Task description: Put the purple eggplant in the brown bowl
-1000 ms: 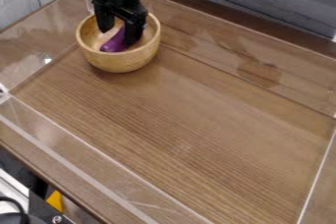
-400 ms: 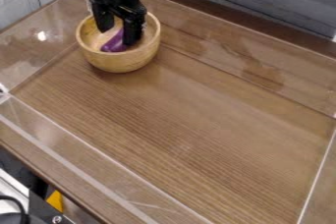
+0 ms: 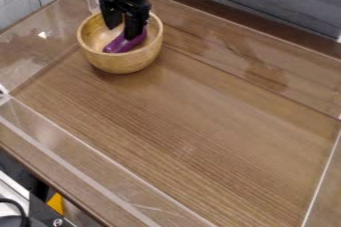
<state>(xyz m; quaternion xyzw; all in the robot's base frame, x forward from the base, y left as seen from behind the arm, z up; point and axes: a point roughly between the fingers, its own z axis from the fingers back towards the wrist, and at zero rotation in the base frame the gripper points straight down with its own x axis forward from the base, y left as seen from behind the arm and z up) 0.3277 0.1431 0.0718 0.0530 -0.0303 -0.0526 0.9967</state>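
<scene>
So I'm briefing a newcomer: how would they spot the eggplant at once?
Find the round light-brown wooden bowl at the far left of the wooden table. Inside lies the small glossy purple eggplant, under the black end effector. It is the only purple thing there.

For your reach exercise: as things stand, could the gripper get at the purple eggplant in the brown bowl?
Probably yes. The gripper hangs right above the purple eggplant, which lies uncovered inside the brown bowl; only the bowl's rim stands around it.

Purple eggplant [image 3: 124, 44], light-brown grained bowl [image 3: 120, 62], black claw [image 3: 124, 25].
</scene>
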